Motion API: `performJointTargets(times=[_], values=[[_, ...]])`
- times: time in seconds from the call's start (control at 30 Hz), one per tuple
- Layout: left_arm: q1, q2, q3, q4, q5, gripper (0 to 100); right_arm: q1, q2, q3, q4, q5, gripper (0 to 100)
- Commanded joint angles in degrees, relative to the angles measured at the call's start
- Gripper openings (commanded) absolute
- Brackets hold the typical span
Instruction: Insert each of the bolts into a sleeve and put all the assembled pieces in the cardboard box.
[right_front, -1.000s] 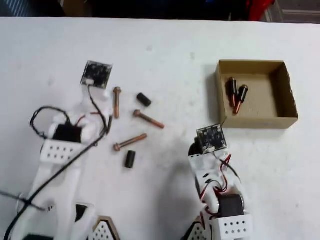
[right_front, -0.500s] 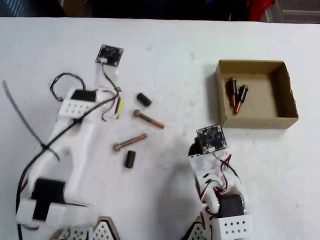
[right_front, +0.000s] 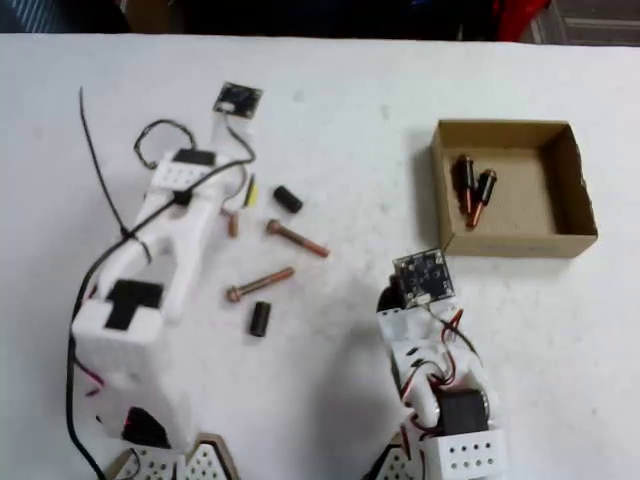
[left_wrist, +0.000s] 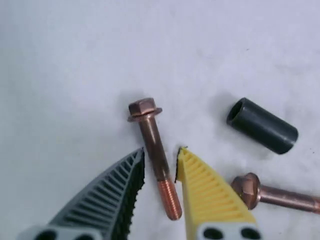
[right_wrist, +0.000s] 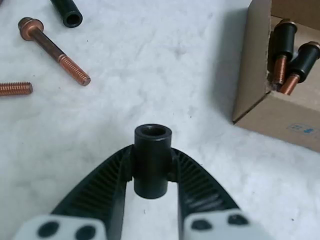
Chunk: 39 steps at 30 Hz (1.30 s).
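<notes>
Straddling a copper-coloured flanged hex bolt (left_wrist: 150, 132), the left gripper (left_wrist: 161, 150) stands part open and holds nothing; its grey and yellow fingers (left_wrist: 200, 185) sit either side of the shank, just beside it. The bolt lies flat on the white table (right_front: 350, 100), left of centre. Its long axis runs near-to-far, in line with the gap between the fingers, so closing should pinch across the shank. The right gripper (right_wrist: 152, 149), well apart to the right and nearer, is clamped on a black cylindrical sleeve (right_wrist: 152, 167), bore end free. The brown cardboard box (right_front: 510, 243) is farther right.
</notes>
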Motion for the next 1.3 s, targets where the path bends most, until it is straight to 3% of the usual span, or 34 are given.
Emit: performJointTargets(times=[0.0,0.57,0.67,0.8,1.27], values=[[0.22,2.07,-6.07,-1.32,0.09,14,-0.04,-0.48,0.44,-1.54,-0.18,1.6],[-2.51,13.32,-14.68,-1.14,0.09,13,-0.22,-0.48,0.44,-1.54,-0.18,1.6],[-2.42,14.02,-16.18,1.32,0.09,12,-0.22,-0.48,0.44,-1.54,-0.18,1.6],[-2.42,14.11,-18.73,5.63,0.09,1,-0.22,-0.48,0.44,-1.54,-0.18,1.6],[-2.59,12.70,-20.48,12.57,-0.09,4,-0.31,-0.48,0.44,-1.54,-0.18,1.6]])
